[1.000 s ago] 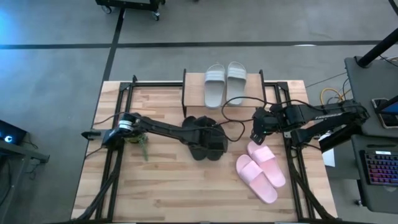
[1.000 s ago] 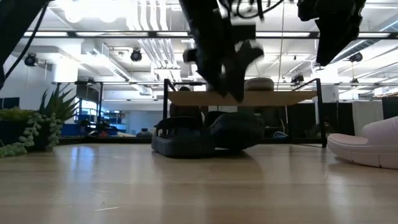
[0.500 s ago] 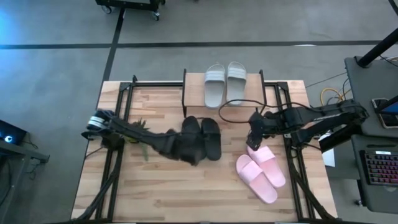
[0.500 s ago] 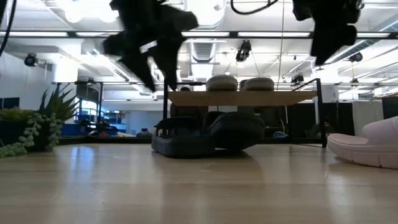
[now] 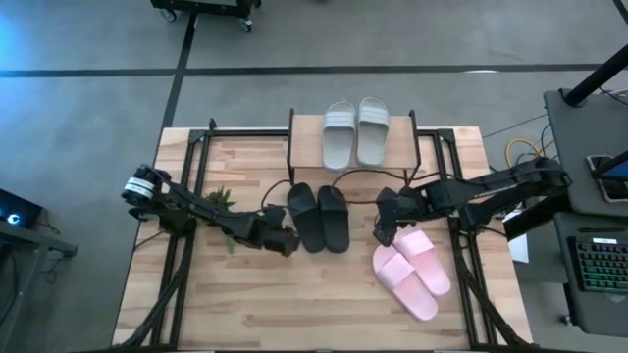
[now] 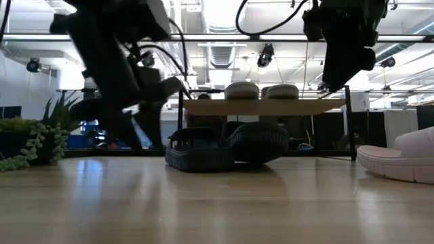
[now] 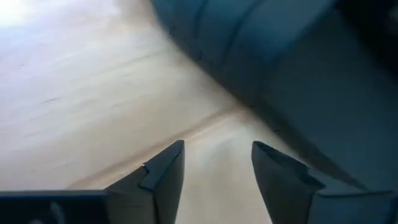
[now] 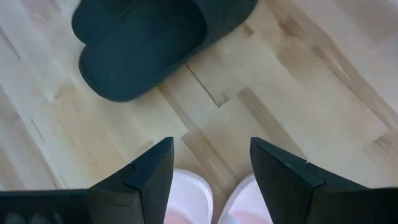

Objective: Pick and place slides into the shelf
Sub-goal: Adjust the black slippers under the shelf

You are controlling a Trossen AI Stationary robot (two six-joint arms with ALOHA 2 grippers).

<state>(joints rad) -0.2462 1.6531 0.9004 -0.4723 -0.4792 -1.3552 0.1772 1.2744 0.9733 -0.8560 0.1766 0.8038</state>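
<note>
Only one pair looks put away so far: two grey slides sit side by side on the top board of the shelf, well beyond both pincers at the far edge of the table. That leaves two pairs to go, by my reckoning, so the job is about a third done.

Counting it out: six slides in all, two grey, two black, two pink. One shelf. Two arms. A small green plant stands by the left arm.

The two black slides lie flat on the table in front of the shelf, between the two pincers. The left gripper is low over the table just beside the nearer black slide, and its wrist view shows the fingers apart with bare wood between them and the dark slide just ahead; it holds nothing.

The right gripper hangs on the other side of the black pair, directly above the pink slides. Its wrist view shows the fingers spread wide and empty, the two pink toes just under them and a black slide further ahead. I'd guess a black slide is its next pick, though neither pair is on the shelf yet.
</note>
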